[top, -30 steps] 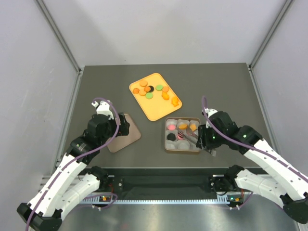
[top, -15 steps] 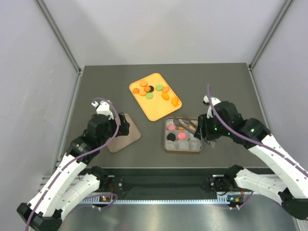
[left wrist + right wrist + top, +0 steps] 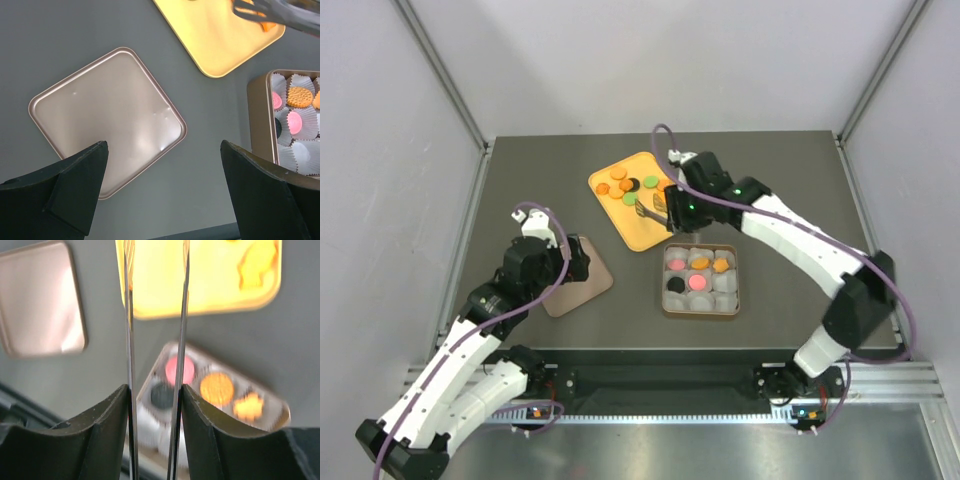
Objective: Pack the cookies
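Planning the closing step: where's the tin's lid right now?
Top view: the square gold lid lies flat on the left of the table, under the open left gripper and left of the tin.

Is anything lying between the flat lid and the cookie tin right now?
Nothing. The table between the lid and the tin is bare, clearest in the left wrist view; the top view agrees.
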You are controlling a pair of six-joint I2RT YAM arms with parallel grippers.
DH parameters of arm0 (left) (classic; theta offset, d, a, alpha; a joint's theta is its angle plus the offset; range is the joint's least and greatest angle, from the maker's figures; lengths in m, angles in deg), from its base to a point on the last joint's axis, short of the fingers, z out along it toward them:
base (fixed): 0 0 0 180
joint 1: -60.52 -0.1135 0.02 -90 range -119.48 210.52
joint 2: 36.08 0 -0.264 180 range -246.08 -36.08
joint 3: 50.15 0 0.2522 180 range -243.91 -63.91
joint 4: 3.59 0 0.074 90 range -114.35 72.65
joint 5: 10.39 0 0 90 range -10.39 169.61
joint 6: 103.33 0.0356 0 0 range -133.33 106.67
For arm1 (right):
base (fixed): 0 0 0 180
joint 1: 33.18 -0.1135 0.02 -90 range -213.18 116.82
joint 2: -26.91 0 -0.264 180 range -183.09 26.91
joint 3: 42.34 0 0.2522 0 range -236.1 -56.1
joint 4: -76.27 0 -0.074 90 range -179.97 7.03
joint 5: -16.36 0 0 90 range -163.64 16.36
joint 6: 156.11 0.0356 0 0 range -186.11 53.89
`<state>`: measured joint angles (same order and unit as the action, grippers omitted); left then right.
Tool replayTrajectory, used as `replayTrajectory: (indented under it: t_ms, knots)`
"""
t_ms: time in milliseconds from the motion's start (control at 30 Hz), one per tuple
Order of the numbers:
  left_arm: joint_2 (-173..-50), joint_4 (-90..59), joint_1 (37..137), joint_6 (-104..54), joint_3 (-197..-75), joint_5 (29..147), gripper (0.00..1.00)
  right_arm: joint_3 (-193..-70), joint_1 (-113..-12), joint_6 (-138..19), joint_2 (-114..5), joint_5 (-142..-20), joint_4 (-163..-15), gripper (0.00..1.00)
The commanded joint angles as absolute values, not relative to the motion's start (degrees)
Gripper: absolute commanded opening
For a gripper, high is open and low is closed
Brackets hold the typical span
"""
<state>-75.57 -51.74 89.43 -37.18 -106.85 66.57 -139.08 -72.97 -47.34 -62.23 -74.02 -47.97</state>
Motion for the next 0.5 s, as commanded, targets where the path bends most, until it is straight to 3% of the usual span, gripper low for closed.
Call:
replayTrajectory:
  t_ms: [0, 233, 467]
  knots:
    - [-74.4, -51.2, 89.6, -37.3, -106.8, 65.3, 0.99, -148.7, -73.5, -49.4, -69.6, -72.8, -54.8, 0.44]
    - [-74.5, -51.2, 89.6, -37.4, -106.8, 64.9, 0.99, -158.0, -73.6, -49.2, -85.1, -70.5, -55.6, 0.46]
    - [-75.0, -51.2, 89.6, -37.3, -106.9, 65.2, 0.99, -161.1, -74.0, -49.3, -89.4, -69.1, -55.7, 0.47]
